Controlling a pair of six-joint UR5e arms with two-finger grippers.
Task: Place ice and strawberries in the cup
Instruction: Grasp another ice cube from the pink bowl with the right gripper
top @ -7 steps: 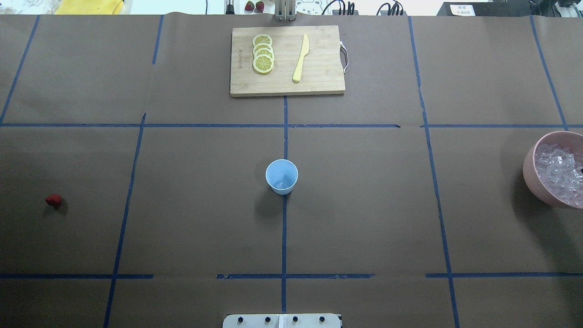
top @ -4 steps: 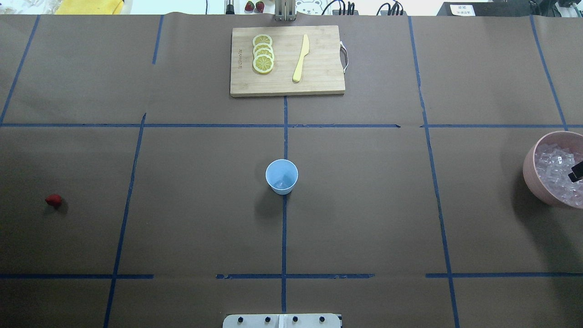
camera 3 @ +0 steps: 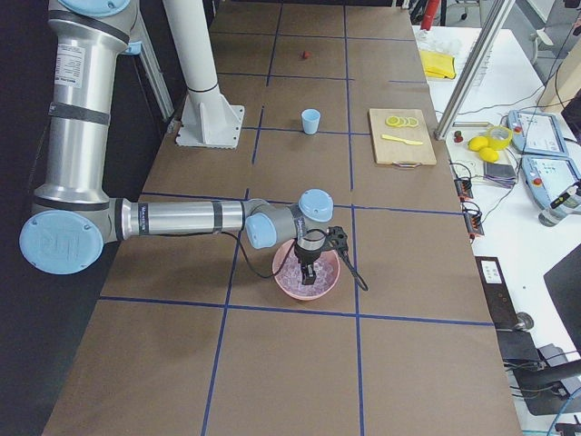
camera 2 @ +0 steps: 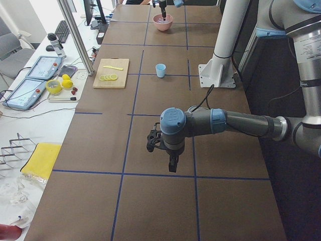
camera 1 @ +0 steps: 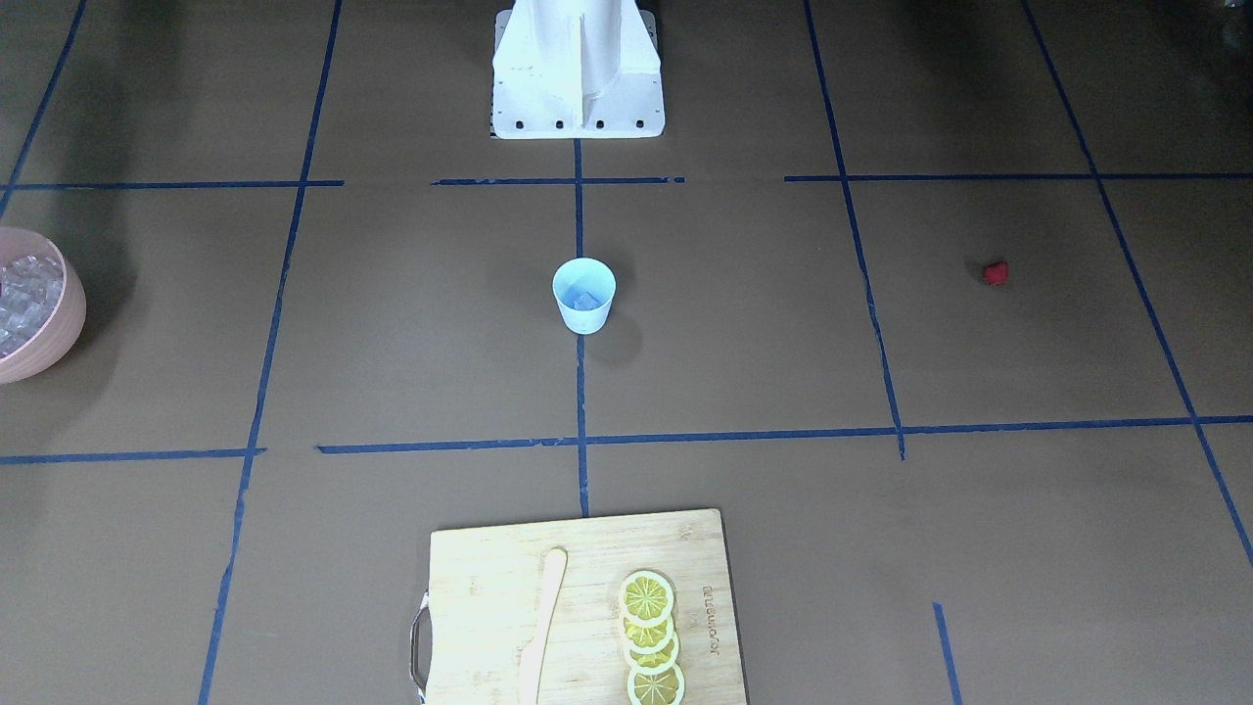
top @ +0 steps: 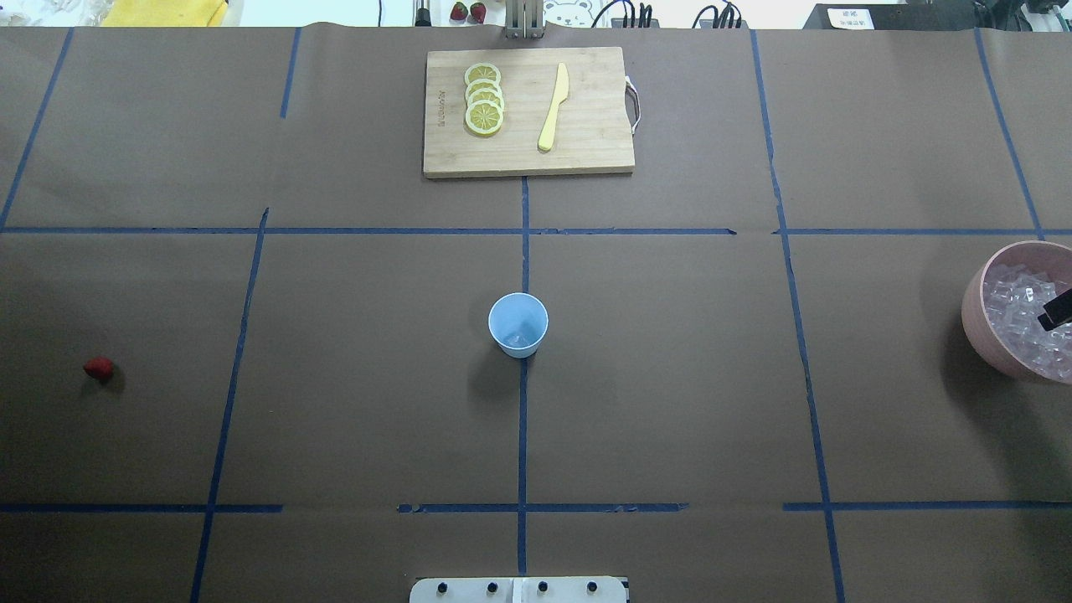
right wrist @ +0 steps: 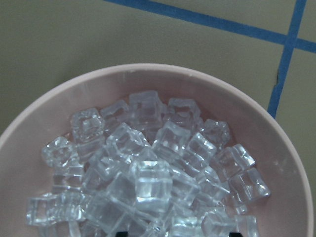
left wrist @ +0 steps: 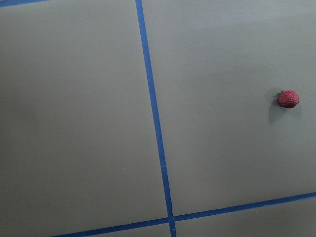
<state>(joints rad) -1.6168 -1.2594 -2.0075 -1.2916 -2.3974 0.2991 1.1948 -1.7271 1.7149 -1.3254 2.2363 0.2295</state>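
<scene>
Right gripper [camera 3: 310,275], jaws spread and empty, hangs over the heaped ice [right wrist: 148,182] in the pink bowl [right wrist: 44,108]: a slick cube may squirt free before reaching the distant cup [top: 518,325], while the strawberry [top: 99,368] lies well apart.

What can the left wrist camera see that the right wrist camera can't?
Only the left wrist camera shows the strawberry, lying by itself on the brown table cover near the picture's right edge. Only the right wrist camera shows the pink bowl, which holds a heap of ice cubes. Both show the brown table cover with blue tape lines across it.
</scene>
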